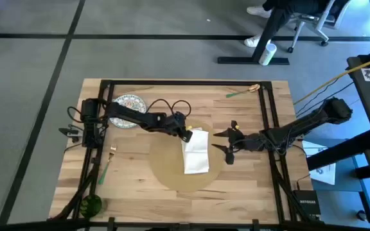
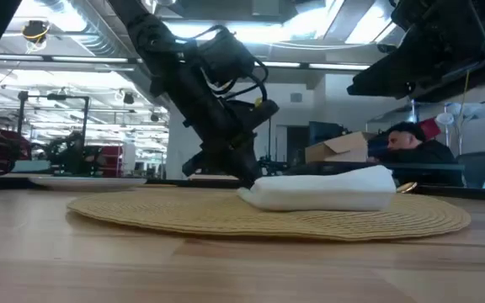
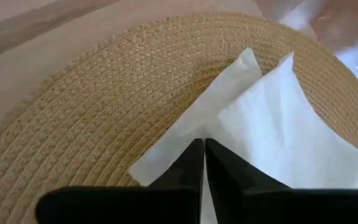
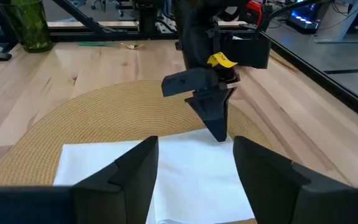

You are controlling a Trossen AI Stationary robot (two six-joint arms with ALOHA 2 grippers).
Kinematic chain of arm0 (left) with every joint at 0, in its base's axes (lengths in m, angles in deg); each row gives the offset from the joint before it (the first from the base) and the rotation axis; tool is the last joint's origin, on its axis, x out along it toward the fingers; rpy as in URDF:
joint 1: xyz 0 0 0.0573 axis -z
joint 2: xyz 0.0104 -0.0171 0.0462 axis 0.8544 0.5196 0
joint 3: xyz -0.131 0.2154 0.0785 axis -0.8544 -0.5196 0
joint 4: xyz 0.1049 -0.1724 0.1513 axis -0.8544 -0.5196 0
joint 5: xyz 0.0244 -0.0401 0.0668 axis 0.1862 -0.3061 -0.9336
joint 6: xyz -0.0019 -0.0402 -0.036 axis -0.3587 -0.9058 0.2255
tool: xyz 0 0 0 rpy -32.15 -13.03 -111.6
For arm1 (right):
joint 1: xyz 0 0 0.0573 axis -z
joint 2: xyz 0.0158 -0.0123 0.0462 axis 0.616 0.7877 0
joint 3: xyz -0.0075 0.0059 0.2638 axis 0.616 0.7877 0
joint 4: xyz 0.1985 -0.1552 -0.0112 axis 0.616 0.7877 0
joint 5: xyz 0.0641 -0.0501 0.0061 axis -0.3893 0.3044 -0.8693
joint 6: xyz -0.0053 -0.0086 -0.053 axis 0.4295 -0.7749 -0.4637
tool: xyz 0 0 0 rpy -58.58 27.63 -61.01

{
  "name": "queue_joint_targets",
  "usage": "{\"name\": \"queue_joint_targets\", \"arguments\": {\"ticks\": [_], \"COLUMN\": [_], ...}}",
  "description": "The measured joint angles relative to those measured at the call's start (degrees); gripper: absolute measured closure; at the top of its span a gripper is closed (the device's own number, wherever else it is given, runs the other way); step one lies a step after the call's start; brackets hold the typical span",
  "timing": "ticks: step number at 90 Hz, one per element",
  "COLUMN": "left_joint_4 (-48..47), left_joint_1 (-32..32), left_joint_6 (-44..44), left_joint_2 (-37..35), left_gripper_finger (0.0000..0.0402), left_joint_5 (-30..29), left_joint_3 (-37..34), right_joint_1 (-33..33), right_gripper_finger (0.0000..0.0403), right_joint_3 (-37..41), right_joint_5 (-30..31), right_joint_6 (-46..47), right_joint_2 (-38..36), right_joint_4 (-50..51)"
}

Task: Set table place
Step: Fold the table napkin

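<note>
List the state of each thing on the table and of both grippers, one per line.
Placemat: flat on the table, under the napkin.
Napkin: folded, lying on the placemat.
Plate: flat at the far left, empty, partly under the left arm.
Fork: lying left of the placemat.
Green glass: on the near left corner.
Left gripper: shut, at the napkin's edge.
Right gripper: open, beside the napkin.

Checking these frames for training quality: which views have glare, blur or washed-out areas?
Low view: bright ceiling lights glare behind the left gripper; near table soft. Left wrist view: corner beyond the placemat washed out, napkin bright but legible. High view: evenly lit. Right wrist view: right gripper looms blurred.
</note>
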Motion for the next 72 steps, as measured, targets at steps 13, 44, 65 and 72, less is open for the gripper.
{"name": "queue_joint_targets", "arguments": {"ticks": [13, 44, 65, 72], "left_joint_4": [-0.8, -4.5, -3.7, -2.7], "left_joint_1": [0.4, -0.1, -0.9, -0.9], "left_joint_6": [0.0, -1.4, -3.3, -3.7], "left_joint_2": [-1.0, -4.4, -4.4, -4.3], "left_gripper_finger": [0.0401, 0.0401, 0.038, 0.0367], "left_joint_5": [-0.8, -1.6, 3.2, 3.4], "left_joint_3": [0.0, 0.0, 0.0, 0.0], "right_joint_1": [0.0, 0.0, 0.0, 0.0], "right_gripper_finger": [0.0207, 0.0207, 0.0207, 0.0207], "right_joint_3": [0.0, -0.1, -0.1, -0.1], "right_joint_5": [0.0, 0.0, 0.0, 0.0], "right_joint_6": [0.0, 0.0, 0.0, 0.0], "right_joint_2": [0.0, 0.0, 0.0, 0.0], "right_joint_4": [0.0, -0.1, -0.1, -0.1]}}
